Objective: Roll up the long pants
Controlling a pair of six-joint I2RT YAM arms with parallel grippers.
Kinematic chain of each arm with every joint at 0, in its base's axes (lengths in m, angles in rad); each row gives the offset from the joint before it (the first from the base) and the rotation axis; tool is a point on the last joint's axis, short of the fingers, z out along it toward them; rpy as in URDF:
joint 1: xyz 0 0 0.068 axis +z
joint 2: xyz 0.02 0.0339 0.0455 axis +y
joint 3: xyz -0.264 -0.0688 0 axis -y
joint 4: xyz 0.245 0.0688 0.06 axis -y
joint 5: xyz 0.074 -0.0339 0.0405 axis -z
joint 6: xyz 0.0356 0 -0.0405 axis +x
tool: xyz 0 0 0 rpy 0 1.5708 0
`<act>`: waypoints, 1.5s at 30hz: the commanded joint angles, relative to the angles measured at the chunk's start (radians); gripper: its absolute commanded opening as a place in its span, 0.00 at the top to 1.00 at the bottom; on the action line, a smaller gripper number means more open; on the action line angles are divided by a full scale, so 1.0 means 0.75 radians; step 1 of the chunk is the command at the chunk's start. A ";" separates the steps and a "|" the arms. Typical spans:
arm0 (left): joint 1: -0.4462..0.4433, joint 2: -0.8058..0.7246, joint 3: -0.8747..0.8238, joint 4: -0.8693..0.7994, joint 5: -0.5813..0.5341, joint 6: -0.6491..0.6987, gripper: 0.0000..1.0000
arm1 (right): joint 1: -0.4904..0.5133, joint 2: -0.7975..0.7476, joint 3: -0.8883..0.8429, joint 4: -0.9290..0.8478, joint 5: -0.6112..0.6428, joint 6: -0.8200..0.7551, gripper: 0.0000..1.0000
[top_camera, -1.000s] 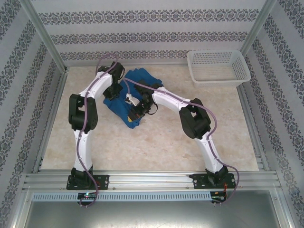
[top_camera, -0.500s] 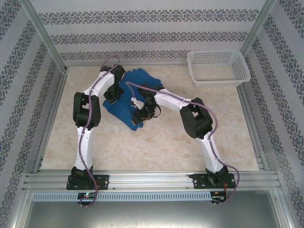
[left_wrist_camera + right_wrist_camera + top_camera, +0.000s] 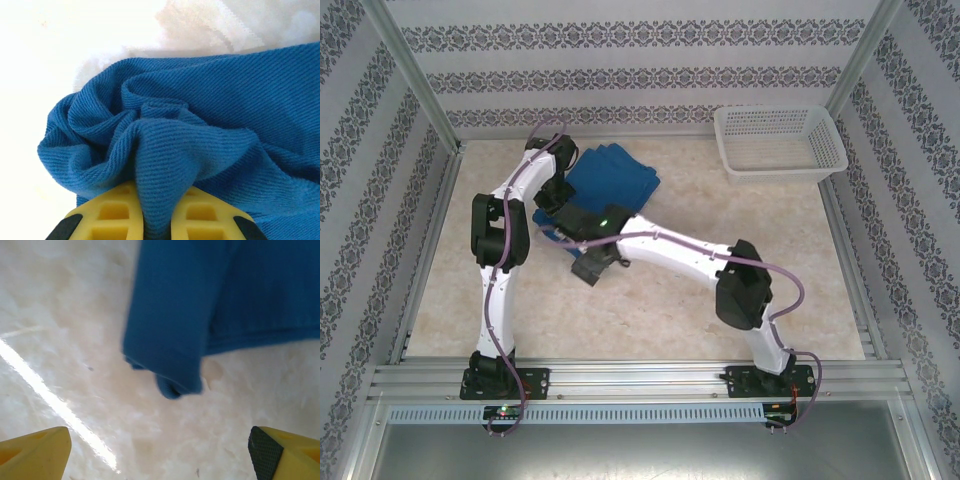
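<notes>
- Left tool point(image 3: 155, 220): in the left wrist view its two yellow fingers point(image 3: 107, 217) sit at the bottom edge, pinched together on a bunched fold of blue cloth. It is gripping the long pants.
- Long pants point(image 3: 615, 178): a compact blue pile in the upper centre-left of the top view, lying on the pale worktop point(image 3: 650, 310). The near edge is partly covered by both arms.
- Step in hand, as I judge it: starting the roll from the near edge.
- To do it well, the left grip should take the full thickness of the fold, not one layer, or the roll starts skewed.
- Right tool point(image 3: 159, 445): fingers spread wide at the lower corners of the right wrist view, bare worktop between them, nothing held. A loose corner of cloth lies just above, in upper centre frame.
- Advice: bring the right tool down on that loose corner level with the left grip, then turn both over together, keeping the cloth taut and low on the worktop.
- Risk: one-sided pull drags the pile instead of rolling it.
- White basket point(image 3: 780, 165): upper right, well apart from the cloth.
- Writing: no brand, label or print is readable on cloth, tools or basket. A small green light point(image 3: 603, 222) glows on the right arm.
</notes>
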 commanded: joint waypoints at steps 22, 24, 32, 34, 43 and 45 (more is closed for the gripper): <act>0.055 0.130 -0.106 0.227 0.200 0.060 1.00 | 0.208 0.094 -0.203 0.305 0.480 -0.182 0.12; 0.053 0.111 -0.122 0.281 0.274 0.074 1.00 | 0.217 0.048 -0.320 0.376 0.503 -0.209 0.12; 0.026 0.045 -0.129 0.289 0.361 0.123 1.00 | 0.213 0.055 -0.428 0.401 0.526 -0.230 0.12; 0.020 0.039 -0.125 0.280 0.373 0.132 1.00 | 0.215 0.082 -0.389 0.399 0.541 -0.255 0.12; 0.000 0.005 -0.136 0.254 0.371 0.142 1.00 | 0.199 0.208 -0.153 0.360 0.616 -0.383 0.11; -0.004 0.001 -0.143 0.253 0.374 0.142 1.00 | 0.177 0.251 -0.114 0.365 0.617 -0.392 0.11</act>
